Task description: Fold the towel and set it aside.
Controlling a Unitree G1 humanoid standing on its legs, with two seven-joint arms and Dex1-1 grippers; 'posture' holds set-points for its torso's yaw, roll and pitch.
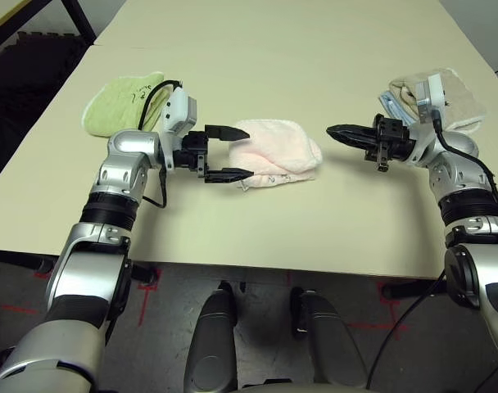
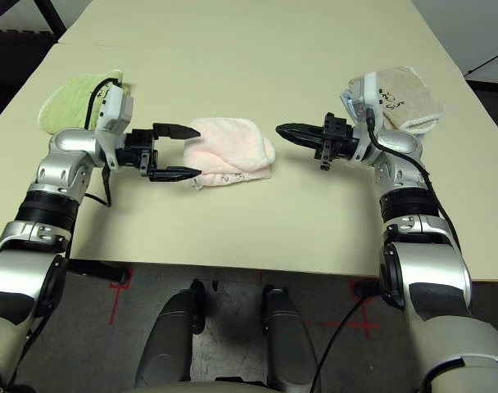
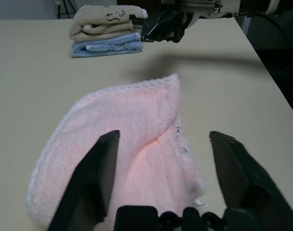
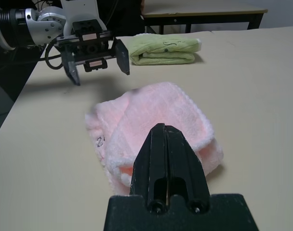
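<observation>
The pale pink towel [image 1: 278, 151] lies folded over in a loose bundle at the middle of the table, its white tag at the near edge. My left gripper [image 1: 237, 152] stands open just left of it, one fingertip [image 1: 236, 130] at the towel's far left edge and the other at its near left corner, nothing held. In the left wrist view the towel [image 3: 127, 139] lies between and beyond the spread fingers. My right gripper [image 1: 337, 131] is shut and empty, pointing at the towel from a short gap on its right. The right wrist view has the towel [image 4: 156, 115] past the closed fingertips.
A folded light green towel [image 1: 122, 102] lies at the back left behind my left forearm. A stack of beige and blue folded towels [image 1: 445, 97] sits at the back right beside my right wrist. The table's near edge [image 1: 257, 266] runs close below both arms.
</observation>
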